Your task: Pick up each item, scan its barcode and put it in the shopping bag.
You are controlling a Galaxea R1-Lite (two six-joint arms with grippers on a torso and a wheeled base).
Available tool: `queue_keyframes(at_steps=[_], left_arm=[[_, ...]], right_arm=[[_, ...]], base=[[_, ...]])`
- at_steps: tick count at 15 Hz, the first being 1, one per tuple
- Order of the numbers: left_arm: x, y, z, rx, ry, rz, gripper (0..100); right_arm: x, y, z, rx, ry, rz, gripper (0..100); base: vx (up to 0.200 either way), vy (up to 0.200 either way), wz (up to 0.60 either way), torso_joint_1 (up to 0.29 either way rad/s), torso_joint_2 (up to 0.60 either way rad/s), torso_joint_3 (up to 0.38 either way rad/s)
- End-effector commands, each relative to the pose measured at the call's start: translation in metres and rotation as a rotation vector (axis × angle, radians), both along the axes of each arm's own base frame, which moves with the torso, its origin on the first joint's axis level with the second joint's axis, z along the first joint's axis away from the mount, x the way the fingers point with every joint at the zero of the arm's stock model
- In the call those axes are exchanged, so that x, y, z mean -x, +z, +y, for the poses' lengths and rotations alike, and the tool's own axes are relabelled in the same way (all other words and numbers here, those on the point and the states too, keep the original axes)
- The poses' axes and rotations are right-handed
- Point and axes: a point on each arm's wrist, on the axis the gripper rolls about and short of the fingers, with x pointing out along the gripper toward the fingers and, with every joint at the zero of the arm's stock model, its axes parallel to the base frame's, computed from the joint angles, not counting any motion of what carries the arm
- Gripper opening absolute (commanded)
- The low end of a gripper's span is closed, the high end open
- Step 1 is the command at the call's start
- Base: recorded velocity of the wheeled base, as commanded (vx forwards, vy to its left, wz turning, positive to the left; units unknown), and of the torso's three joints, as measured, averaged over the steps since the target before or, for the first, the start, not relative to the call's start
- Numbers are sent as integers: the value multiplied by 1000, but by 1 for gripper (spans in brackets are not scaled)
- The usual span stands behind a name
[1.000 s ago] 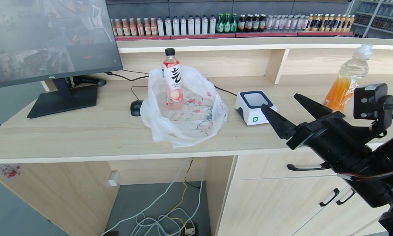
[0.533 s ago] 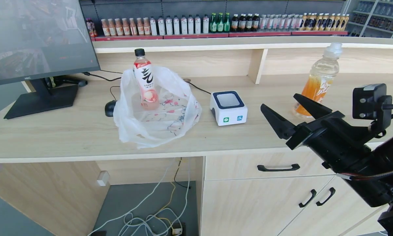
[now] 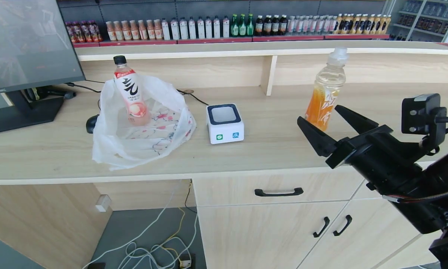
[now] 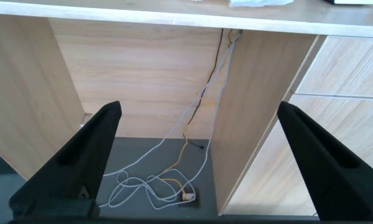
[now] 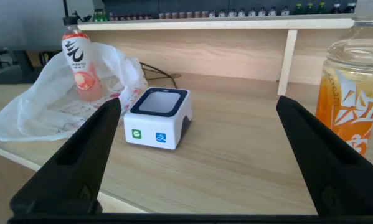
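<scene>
**Both grippers wide open and empty; orange bottle on the counter, pink bottle in the bag**

The right gripper (image 3: 319,114) hangs at the counter's front edge with its two black fingers spread wide and nothing between them. Just beyond it an orange drink bottle (image 3: 325,93) stands upright on the counter (image 3: 269,145), white cap on, apart from both fingers. In the right wrist view the bottle (image 5: 351,106) rises close behind one finger, off to the side of the gap.

The left gripper (image 4: 199,106) is held low, about level with the countertop. Its fingers are also spread wide and hold nothing. It faces the open space under the counter, where loose cables (image 4: 167,180) lie on the grey floor.

Farther along the counter, towards the robot's left of the orange bottle, sits a small white scanner (image 3: 224,123) with a dark-rimmed window on top. It lies between the orange bottle and the shopping bag (image 3: 141,138). The bag is thin white plastic, slumped open on the counter just beside the scanner. A pink drink bottle (image 3: 131,93) with a black cap stands upright inside it.

A black mouse (image 3: 91,124) rests against the bag's far side, and past it stands a monitor (image 3: 22,41) on a black foot. Behind the counter, a shelf (image 3: 224,28) carries a long row of bottles. Below the countertop are drawers with black handles (image 3: 279,192).
</scene>
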Motion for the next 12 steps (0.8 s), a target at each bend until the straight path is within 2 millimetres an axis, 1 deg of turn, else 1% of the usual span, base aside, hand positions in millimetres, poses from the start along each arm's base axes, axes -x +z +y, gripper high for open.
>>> queue_keyframes(at_steps=[1,6,12], left_arm=[[0,0,0,1,1,-1,100],[0,0,0,-2,-1,-1,100],[0,0,0,-4,1,-1,100]], right_arm=[[-1,-1,0,2,0,3,100],[-2,-3,1,5,0,9,100],[-1,-5,2,9,4,16,100]], base=[[0,-200,0,2,2,7],[0,-200,0,4,1,0],[0,0,0,0,0,0]])
